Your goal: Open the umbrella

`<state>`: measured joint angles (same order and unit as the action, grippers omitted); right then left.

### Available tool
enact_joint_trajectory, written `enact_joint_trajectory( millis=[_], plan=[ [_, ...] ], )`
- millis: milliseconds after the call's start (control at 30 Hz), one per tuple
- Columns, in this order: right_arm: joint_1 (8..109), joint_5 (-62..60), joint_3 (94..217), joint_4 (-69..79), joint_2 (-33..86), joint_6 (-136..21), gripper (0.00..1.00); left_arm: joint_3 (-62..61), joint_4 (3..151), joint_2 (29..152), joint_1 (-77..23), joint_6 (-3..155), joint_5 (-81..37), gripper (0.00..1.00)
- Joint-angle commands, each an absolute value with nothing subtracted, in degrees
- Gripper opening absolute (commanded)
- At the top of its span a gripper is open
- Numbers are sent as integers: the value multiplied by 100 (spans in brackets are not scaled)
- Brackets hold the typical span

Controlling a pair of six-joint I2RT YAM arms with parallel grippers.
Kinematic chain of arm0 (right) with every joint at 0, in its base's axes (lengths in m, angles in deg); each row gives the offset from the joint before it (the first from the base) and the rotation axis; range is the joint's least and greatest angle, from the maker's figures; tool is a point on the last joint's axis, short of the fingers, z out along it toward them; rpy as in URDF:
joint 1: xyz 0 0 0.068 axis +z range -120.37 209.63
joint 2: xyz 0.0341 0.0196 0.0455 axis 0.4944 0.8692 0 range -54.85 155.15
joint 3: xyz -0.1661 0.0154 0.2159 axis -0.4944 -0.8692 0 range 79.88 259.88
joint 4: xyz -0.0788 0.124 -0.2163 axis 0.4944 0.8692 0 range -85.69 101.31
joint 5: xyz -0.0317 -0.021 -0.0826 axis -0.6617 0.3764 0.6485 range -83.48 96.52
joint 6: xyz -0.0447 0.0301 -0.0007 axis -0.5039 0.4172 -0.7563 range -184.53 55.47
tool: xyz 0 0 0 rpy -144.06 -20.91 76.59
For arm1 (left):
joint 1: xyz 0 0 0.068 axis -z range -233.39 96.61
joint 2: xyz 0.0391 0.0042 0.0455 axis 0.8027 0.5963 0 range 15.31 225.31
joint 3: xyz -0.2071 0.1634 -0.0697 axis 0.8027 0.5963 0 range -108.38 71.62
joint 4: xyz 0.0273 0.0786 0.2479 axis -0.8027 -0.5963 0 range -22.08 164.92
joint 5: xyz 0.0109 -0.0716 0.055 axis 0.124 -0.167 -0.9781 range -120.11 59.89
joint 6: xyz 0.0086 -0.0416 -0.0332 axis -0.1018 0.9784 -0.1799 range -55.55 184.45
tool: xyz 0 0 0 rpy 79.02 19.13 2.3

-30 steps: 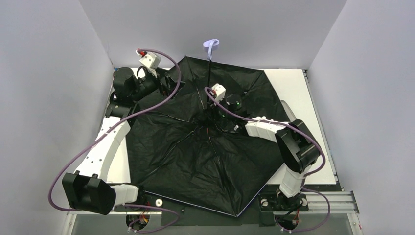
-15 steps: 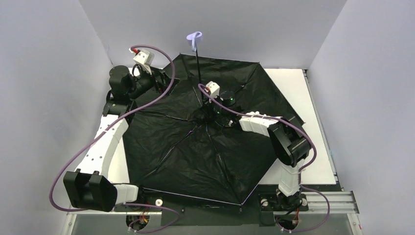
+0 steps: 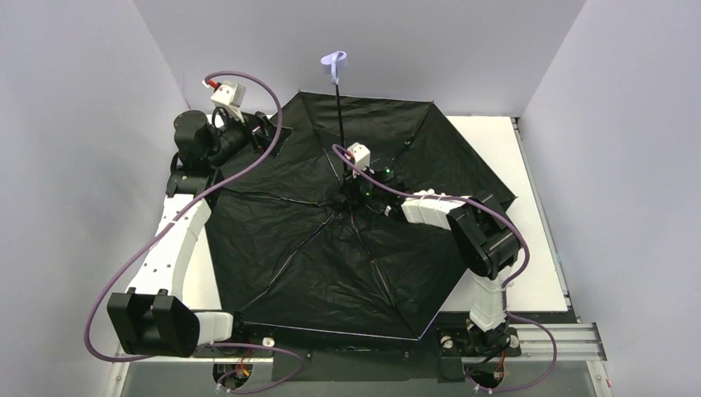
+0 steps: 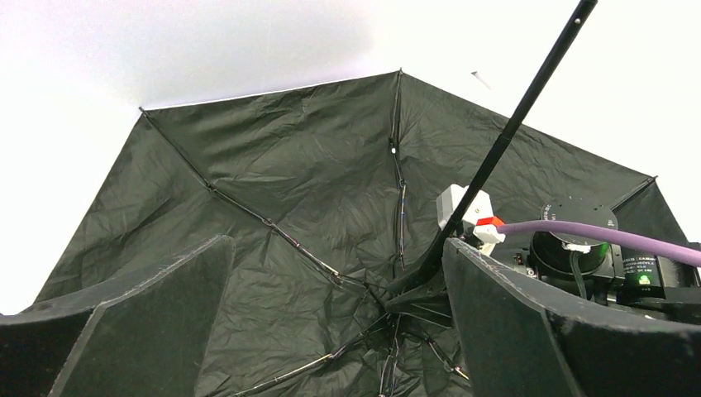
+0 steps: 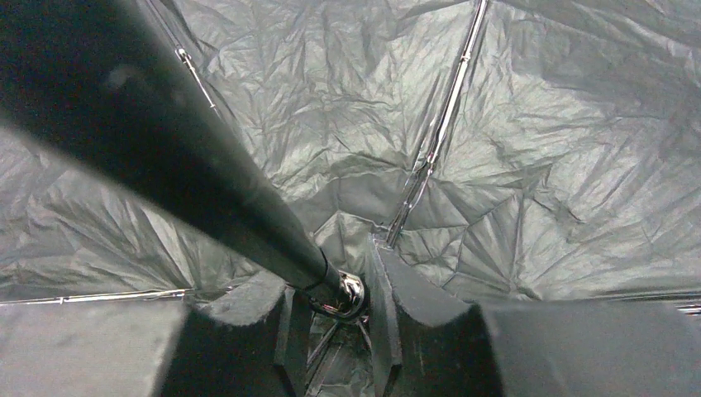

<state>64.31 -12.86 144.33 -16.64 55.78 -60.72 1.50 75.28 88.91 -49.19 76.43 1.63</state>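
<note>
The umbrella (image 3: 331,256) lies spread upside down on the desk (image 3: 504,141), black lining up, directly beneath the right end effector (image 5: 335,308). That end effector's jaws stand narrow, one finger on either side of the shaft (image 5: 207,174) just above the hub, but whether they actually pinch it I cannot tell. From there the shaft leans up and away to the handle (image 3: 333,62). The left end effector (image 4: 337,246) gapes wide and holds nothing, poised by the canopy rim on its own side. The risks, as I judge them: if the runner has not latched, letting go would let the ribs (image 5: 430,157) fold back. A loose grip could slide along the smooth shaft, and pressing down could bend those thin ribs or tip the canopy. The purple cable (image 3: 388,192) behind the right end effector might also snag the shaft.
</note>
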Motion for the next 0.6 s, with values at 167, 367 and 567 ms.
enact_joint_trajectory(
  millis=[167,367,567],
  plan=[
    [6547,-529,14330,-196,4825,-7080,0,-392,7089,8711,-5142,8123,220,97],
    [6538,-32,14567,478,4256,-7915,0,-480,6909,8542,-5559,8469,188,97],
    [6534,392,14816,1059,3768,-8621,0,-628,6746,8560,-5974,8767,168,97]
  ],
)
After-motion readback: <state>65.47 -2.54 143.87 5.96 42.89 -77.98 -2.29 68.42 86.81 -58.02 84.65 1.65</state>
